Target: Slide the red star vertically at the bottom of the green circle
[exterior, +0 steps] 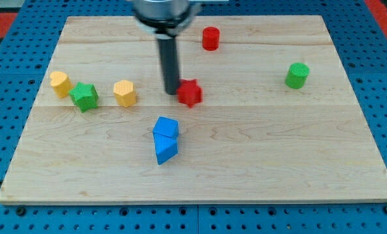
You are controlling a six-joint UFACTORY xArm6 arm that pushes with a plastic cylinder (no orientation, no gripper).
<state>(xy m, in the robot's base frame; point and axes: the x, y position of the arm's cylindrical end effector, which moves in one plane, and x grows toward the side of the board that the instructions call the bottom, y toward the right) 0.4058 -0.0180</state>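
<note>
The red star (191, 93) lies near the middle of the wooden board (258, 149). The green circle (297, 75) stands far to the view's right, a little higher than the star. My tip (172, 90) is right against the star's left side, touching or nearly touching it. The dark rod rises from the tip to the view's top.
A red cylinder (210, 38) stands near the top centre. A yellow block (124, 93), a green star (84, 97) and another yellow block (60, 84) sit in a row at the left. Two blue blocks (165, 140) lie together below the tip.
</note>
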